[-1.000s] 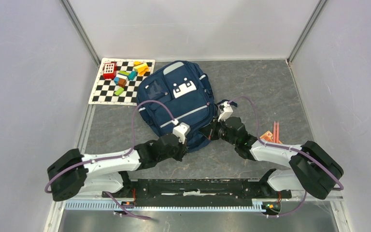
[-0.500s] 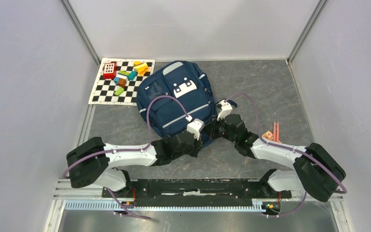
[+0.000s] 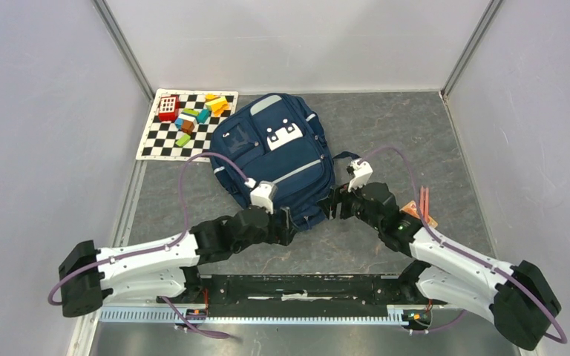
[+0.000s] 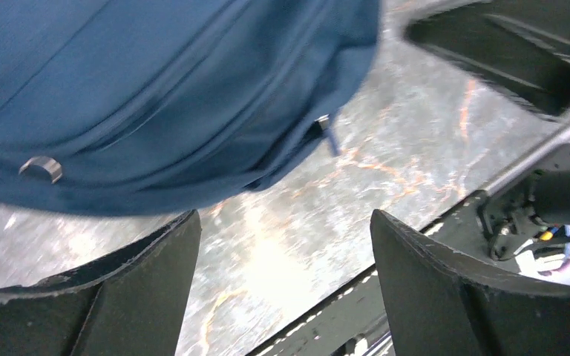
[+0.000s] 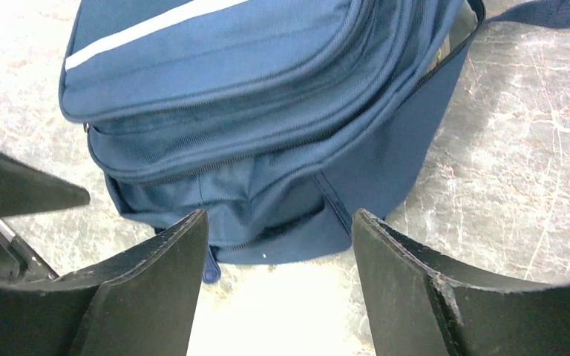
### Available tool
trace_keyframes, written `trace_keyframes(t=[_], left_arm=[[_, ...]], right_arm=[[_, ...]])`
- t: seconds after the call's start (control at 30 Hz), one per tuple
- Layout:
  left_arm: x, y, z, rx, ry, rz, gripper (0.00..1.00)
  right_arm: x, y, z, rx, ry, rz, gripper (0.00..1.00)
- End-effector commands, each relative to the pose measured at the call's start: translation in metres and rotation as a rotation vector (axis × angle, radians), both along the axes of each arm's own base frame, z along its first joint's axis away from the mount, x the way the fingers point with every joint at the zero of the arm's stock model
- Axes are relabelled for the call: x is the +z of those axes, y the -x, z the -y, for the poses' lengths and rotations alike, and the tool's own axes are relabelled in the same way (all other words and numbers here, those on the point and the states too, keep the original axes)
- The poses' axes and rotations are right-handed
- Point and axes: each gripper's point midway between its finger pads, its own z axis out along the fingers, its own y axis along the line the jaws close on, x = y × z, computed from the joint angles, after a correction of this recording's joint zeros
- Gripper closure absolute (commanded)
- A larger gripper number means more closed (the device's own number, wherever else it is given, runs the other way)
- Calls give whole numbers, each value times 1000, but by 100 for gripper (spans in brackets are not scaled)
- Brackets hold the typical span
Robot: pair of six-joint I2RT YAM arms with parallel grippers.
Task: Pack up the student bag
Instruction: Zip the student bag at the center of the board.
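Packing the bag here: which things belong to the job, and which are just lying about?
Job: student bag; left gripper and right gripper, both open at its near end.
Lying about: chequered mat with coloured blocks and red toy; orange sticks on the right. Whether any get packed, cannot tell.

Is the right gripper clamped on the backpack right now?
No, the right gripper stands wide open in its wrist view, not closed on the student bag.
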Motion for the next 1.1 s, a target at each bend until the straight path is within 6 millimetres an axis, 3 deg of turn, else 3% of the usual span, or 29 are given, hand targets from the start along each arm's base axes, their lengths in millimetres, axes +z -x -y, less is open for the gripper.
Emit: trace_keyframes(t=[0.0, 0.13, 0.4, 0.7, 1.07], left_arm=[[-33, 5, -45, 153, -35, -163, 11], [-38, -6, -56, 246, 95, -230, 12], [-30, -22, -63, 348, 263, -215, 10], [-40, -33, -69, 477, 359, -236, 8], [-45, -45, -69, 531, 375, -213, 8]], right_arm=[[-9, 20, 6, 70, 46, 20, 24], [-8, 37, -3, 111, 34, 36, 24], [-19, 59, -24, 155, 73, 25, 24], [-20, 61, -45, 106, 42, 17, 31], [-23, 49, -70, 54, 164, 76, 35]])
